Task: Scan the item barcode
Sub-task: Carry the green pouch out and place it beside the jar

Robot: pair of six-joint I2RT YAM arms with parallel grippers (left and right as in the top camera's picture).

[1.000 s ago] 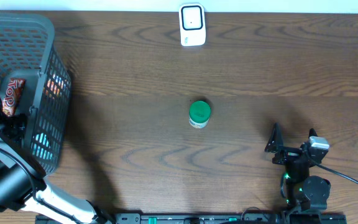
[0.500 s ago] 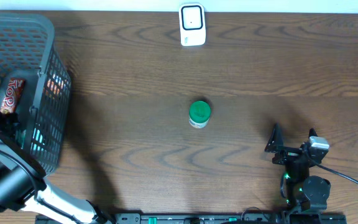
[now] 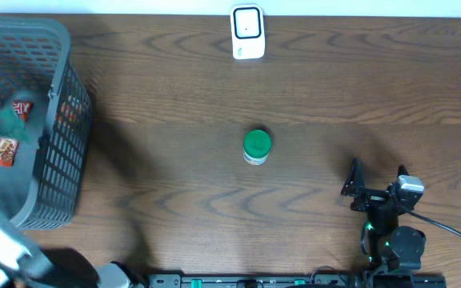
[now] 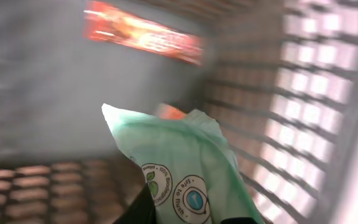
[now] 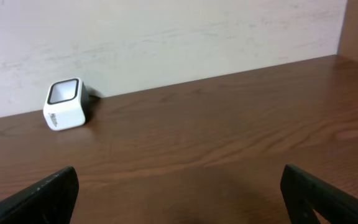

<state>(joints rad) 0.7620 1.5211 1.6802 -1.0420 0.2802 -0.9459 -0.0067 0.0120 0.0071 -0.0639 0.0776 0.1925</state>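
Observation:
In the left wrist view my left gripper is shut on a pale green packet printed with round "safe to flush" badges. The packet is held up inside the grey basket, and the view is blurred by motion. No barcode shows on it. From overhead the packet is a green blur over the basket. The white scanner stands at the table's far edge and also shows in the right wrist view. My right gripper rests open at the front right, nothing between its fingers.
A green-lidded jar stands upright mid-table. Red snack wrappers lie in the basket, and one shows behind the packet. A pale wall backs the table.
My left gripper has shut on the green packet and raised it in the basket; the arm has swung toward the left edge. The right arm has not moved.

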